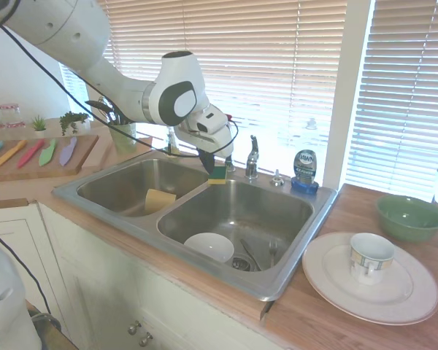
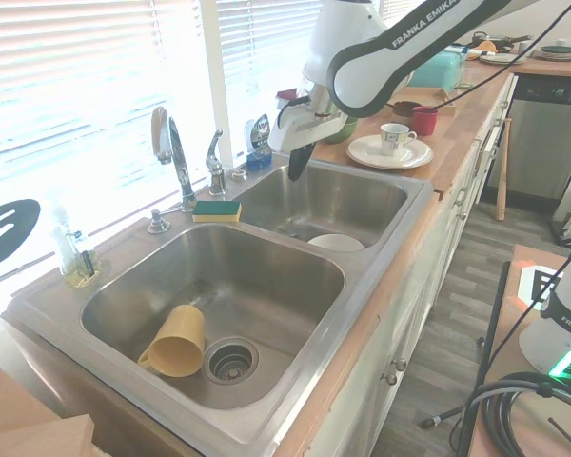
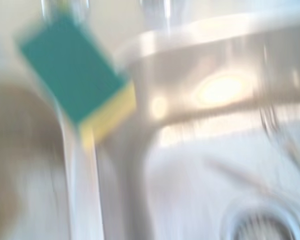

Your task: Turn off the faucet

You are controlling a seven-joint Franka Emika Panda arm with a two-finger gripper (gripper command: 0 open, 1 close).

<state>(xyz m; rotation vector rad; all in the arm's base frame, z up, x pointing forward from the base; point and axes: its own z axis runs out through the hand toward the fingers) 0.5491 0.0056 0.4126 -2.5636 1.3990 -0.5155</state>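
- Double steel sink (image 1: 306, 240) set in a wood counter, bright window w/ blinds behind it.
- Faucet (image 2: 174, 152) stands at the back rim, roughly over the divider btwn the 2 basins; chrome gooseneck spout, w/ its small separate lever handle (image 2: 214, 155) just beside it toward the blue soap bottle (image 2: 258, 141). Same lever shows in the first ext. view (image 1: 252, 154).
- Gripper (image 2: 299, 162) hangs over the back edge of the basin that holds the white bowl (image 2: 336, 243), fingers pointing down. It's near the lever but apart from it, not touching.
- Fingers look dark and close together, nothing btwn them; can't tell for sure if they're shut or a bit apart.
- Green/yellow sponge (image 2: 216, 210) lies flat on the divider at the back, close below the faucet base. In the wrist view it fills the corner as a teal block w/ a yellow edge (image 3: 75, 75); the rest there is blurred steel.
- Yellow cup (image 2: 175, 341) lies on its side in the other basin, next to the drain (image 2: 230, 362).
- Low round chrome cap (image 2: 158, 225) sits on the rim on the far side of the spout from the lever.
- On the counter past the bowl basin: white plate (image 1: 328, 281) w/ a mug (image 1: 370, 257) on it, green bowl (image 1: 409, 217) behind.
- Can't tell whether any water is coming from the spout.
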